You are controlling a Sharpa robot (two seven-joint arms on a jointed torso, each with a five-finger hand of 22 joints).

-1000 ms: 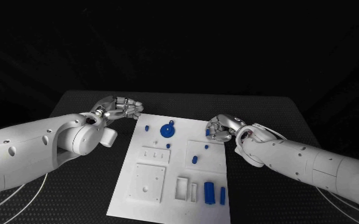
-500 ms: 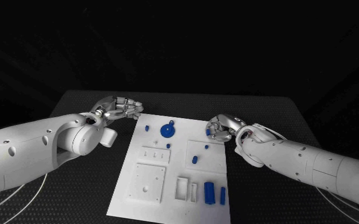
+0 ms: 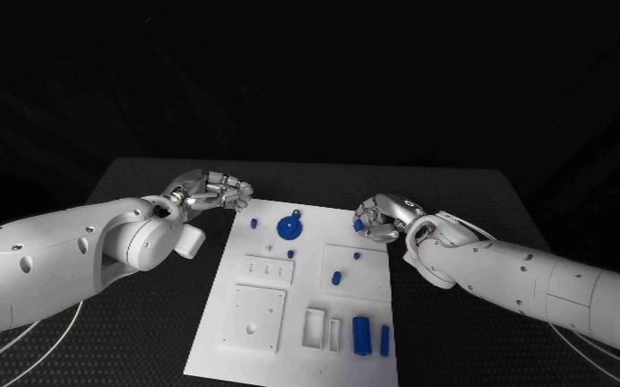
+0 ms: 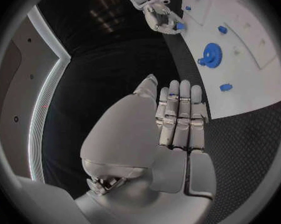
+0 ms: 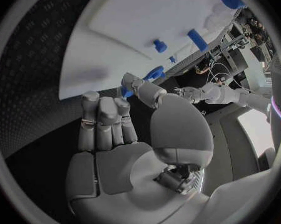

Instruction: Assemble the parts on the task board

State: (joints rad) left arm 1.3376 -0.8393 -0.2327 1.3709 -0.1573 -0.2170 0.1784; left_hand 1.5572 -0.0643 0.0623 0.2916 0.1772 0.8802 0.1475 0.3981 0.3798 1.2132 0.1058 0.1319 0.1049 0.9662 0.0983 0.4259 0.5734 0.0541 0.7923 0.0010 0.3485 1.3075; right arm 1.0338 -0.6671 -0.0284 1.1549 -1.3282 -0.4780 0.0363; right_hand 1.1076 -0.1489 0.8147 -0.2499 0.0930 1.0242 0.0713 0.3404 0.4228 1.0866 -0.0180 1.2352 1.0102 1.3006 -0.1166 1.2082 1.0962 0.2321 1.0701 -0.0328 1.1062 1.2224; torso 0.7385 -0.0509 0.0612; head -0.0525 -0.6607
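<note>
Black, dimpled counter (image 3: 155,333) runs under everything, with darkness behind it. On it lies the flat white rectangular task board (image 3: 259,333), which serves as the landmark. Small blue plastic parts sit on the board: a round toothed blue gear (image 3: 289,227) near its far end, a short blue peg (image 3: 254,221) beside the gear toward the left arm, a small blue stub (image 3: 336,275) near the board's middle, and two upright blue blocks (image 3: 362,327) at its near end.

The silver right hand (image 3: 377,219) hovers at the board's far edge on the right arm's side, its fingers (image 5: 135,83) pinching a small blue piece (image 5: 154,73) between thumb and a finger while the others lie curled together. The silver left hand (image 3: 213,190) sits just off the board's far corner on the opposite side, fingers (image 4: 180,115) curled in side by side and holding nothing.

By my reading, the step in hand is carrying that pinched piece to its seat. The next move calls for lining it up over a matching recess or post on the board and lowering it squarely; which seat fits cannot be told.

No brand, label or writing is legible anywhere.
</note>
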